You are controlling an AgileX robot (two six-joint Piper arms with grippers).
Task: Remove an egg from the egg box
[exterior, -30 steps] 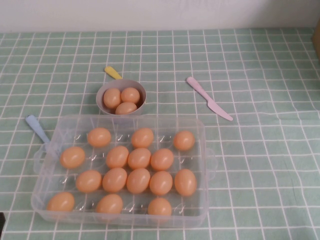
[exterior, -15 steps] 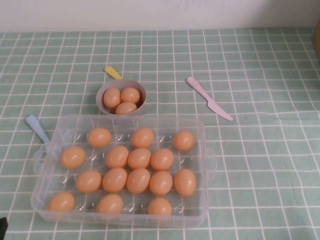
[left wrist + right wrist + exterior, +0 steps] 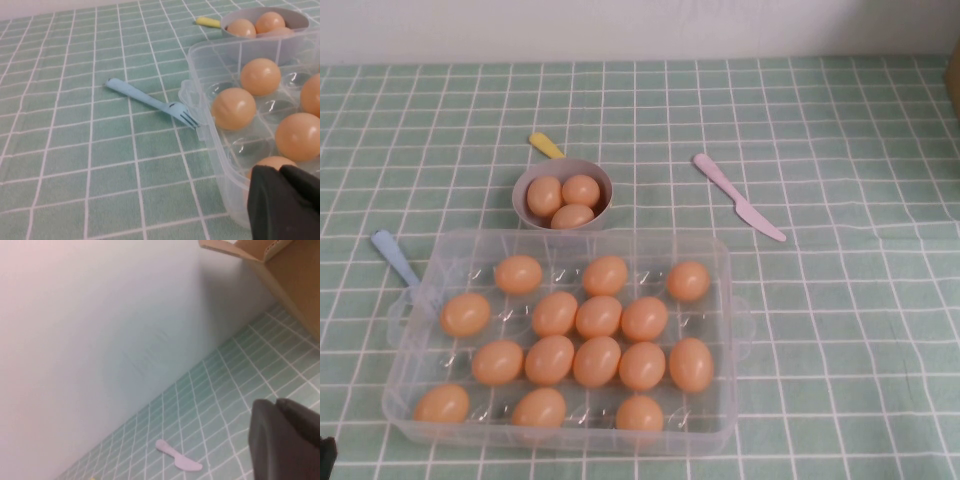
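The clear plastic egg box (image 3: 560, 238) sits at the near left of the table and holds several orange-tan eggs, such as one (image 3: 599, 316) in the middle. The box's corner (image 3: 200, 55) also shows in the left wrist view. My left gripper (image 3: 280, 172) is shut and empty. It hovers by the box's near left corner, just in front of the corner egg (image 3: 270, 161), which it partly hides. Only a dark edge of it (image 3: 325, 455) shows in the high view. My right gripper (image 3: 276, 405) is shut and empty, raised off the table to the right, outside the high view.
A small grey bowl (image 3: 595, 170) with three eggs stands just behind the box, with a yellow handle (image 3: 546, 145) beside it. A blue fork (image 3: 395, 258) lies at the box's left handle. A pink knife (image 3: 738, 197) lies at the back right. A cardboard box (image 3: 280, 270) stands at the far right.
None, apart from the dark edge of my left arm sinking slightly at the bottom left corner of the high view.
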